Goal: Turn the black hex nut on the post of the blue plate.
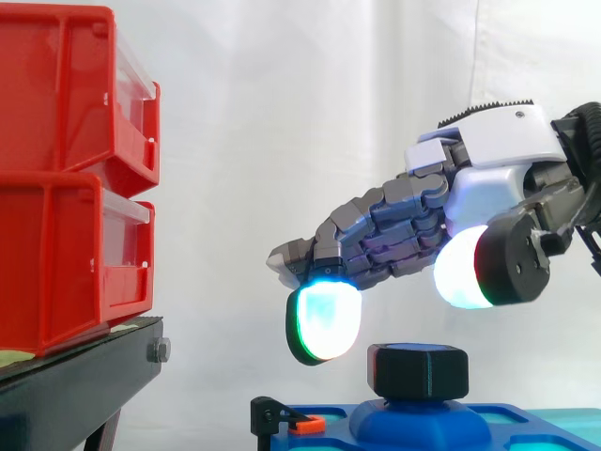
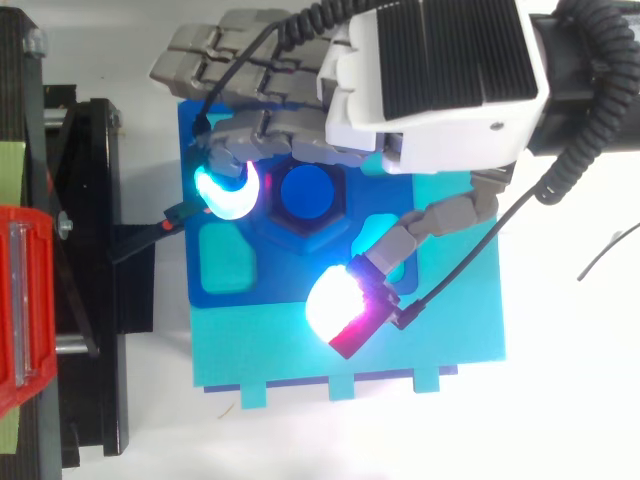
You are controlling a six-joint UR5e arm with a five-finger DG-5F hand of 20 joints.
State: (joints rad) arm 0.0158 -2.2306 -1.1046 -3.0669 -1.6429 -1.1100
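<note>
We see the robot hand (image 1: 498,141) released, empty, hovering just above the black hex nut (image 1: 418,369) on the blue plate (image 2: 270,285); grasping and turning remain undone.

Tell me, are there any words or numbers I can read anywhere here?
There are none to read. The red bins, the blue plate, the black hex nut and the hand show no letters, numbers or signs.

Fingers (image 2: 232,190) of the hand (image 2: 430,90) flank the hex nut (image 2: 305,230), apparently not touching.
</note>
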